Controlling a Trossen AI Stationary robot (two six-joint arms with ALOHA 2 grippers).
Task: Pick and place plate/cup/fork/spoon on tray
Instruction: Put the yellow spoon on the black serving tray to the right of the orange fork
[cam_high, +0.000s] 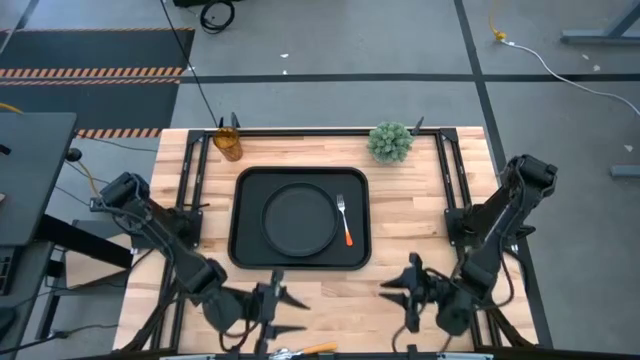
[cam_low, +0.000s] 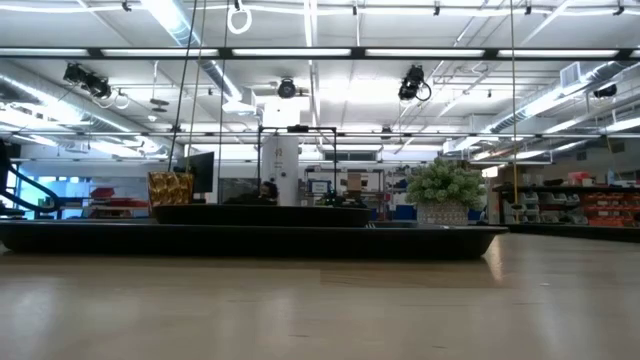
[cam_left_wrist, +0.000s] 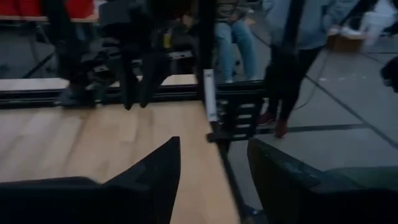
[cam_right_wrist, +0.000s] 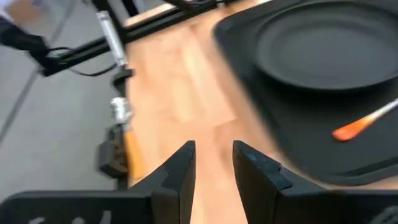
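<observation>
The large black rectangular tray (cam_high: 243, 245) with rounded corners lies in the middle of the pale wooden tabletop (cam_high: 410, 215). On it sits the round flat black plate (cam_high: 300, 220), and just beside the plate, on the tray's right part, lies the small fork (cam_high: 344, 220) with silver tines and an orange handle. The small translucent amber cup (cam_high: 228, 143) stands off the tray near the tabletop's far left corner; the spiky green ball-shaped plant (cam_high: 390, 142) stands near the far edge to the right. An orange-handled utensil (cam_high: 312, 348) lies at the near edge, too small to tell which. The left gripper (cam_high: 283, 312) hangs near the near edge, its fingers (cam_left_wrist: 152, 180) apart and empty. The right gripper (cam_high: 398, 295) hangs beside the tray's near right corner, its fingers (cam_right_wrist: 180, 171) slightly apart, holding nothing.
</observation>
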